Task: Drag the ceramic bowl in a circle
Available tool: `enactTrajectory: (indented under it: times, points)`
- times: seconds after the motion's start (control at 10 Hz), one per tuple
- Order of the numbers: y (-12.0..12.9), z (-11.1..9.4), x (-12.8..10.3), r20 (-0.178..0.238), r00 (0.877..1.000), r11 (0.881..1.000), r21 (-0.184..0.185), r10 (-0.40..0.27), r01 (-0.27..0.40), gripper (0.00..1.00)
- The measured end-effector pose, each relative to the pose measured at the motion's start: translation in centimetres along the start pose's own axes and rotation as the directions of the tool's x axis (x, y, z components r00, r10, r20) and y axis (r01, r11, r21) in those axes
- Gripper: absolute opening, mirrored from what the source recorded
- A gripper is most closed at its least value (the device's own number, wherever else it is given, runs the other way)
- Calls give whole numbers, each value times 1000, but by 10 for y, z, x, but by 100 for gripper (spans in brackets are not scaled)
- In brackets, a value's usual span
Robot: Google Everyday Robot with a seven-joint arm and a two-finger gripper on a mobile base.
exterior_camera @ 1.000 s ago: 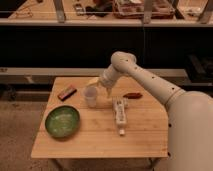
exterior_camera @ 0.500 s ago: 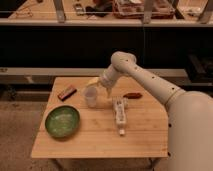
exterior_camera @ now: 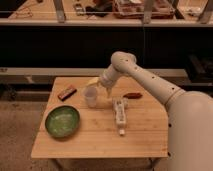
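POS: end effector point(exterior_camera: 107, 93) beside white cup point(exterior_camera: 90, 96), well apart from ceramic bowl point(exterior_camera: 62, 121); its state I cannot tell | HANDLING: I judge ceramic bowl heavy, rigid, glossy, fragile; engage at rim

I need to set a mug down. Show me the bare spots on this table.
Bare: front strip of the wooden table right of the glossy green ceramic bowl. Crowded: the back, where the pincer hangs beside the small white cup.
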Motion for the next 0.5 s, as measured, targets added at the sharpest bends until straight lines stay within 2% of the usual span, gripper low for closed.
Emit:
enactTrajectory:
  times: [0.5]
  points:
    - [-4,-2,-6,-3,1000,1000,-8,-17,17,80]
